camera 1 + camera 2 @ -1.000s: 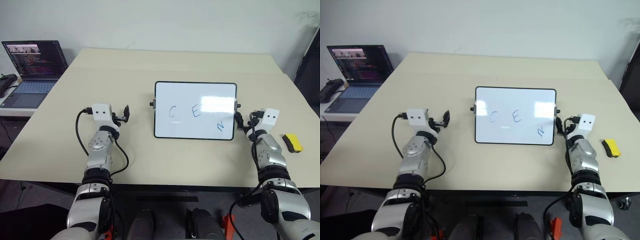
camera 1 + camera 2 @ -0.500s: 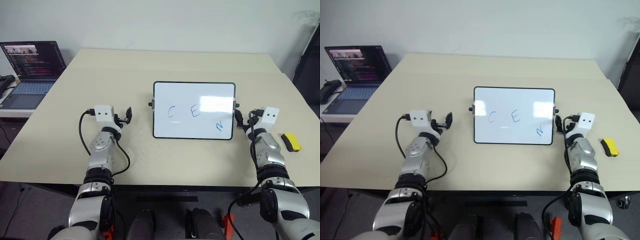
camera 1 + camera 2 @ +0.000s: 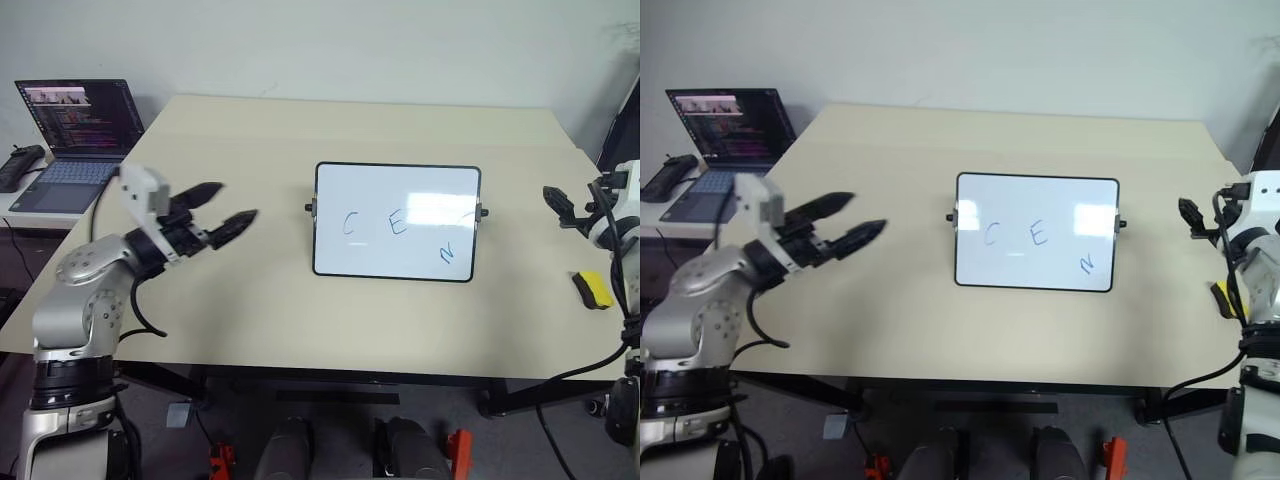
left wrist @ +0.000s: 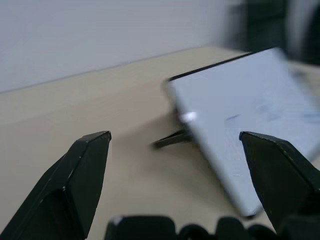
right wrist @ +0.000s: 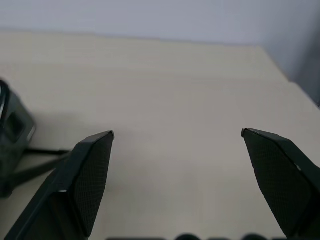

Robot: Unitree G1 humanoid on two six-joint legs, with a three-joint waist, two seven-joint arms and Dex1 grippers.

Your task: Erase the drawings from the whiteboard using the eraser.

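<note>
whiteboard [image 3: 400, 185] — drawings [image 3: 398, 228] read "C", "E", "N"

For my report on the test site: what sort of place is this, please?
Probably an office or lab room: a large beige table against a plain white wall, a small whiteboard standing on it, and an open laptop showing code on a side desk.

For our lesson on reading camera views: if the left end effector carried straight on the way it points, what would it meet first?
Probably the whiteboard: the left end effector, open, points toward its near side edge across bare table. Depth is unclear.
</note>
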